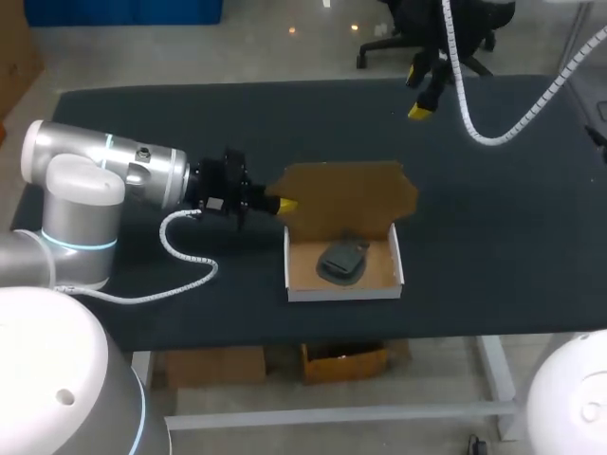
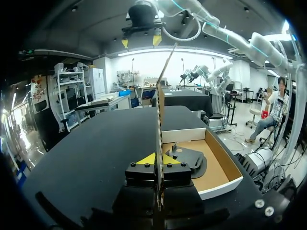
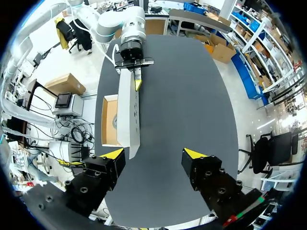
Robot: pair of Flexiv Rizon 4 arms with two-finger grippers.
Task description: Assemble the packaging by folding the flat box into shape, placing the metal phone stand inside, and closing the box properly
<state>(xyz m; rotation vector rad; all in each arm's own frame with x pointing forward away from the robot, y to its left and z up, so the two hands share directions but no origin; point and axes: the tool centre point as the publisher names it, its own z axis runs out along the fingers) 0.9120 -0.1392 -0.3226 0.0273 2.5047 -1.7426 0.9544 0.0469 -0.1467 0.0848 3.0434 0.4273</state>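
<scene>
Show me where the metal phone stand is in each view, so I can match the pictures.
Head view: phone stand lies inside the open tray.
Left wrist view: in the tray, just ahead of the left gripper, beside the lid.
Right wrist view: barely seen in the tray, mostly hidden by the lid.
Shared landmark: the upright lid, pinched by the left gripper.

box [image 1: 346, 194] ×1 | phone stand [image 1: 343, 261] ×1 | left gripper [image 1: 285, 205] + right gripper [image 1: 422, 92] = 2 | table [image 1: 493, 237] ×1

Upright lid [image 1: 346, 194] along box [image 1: 343, 292] far side
</scene>
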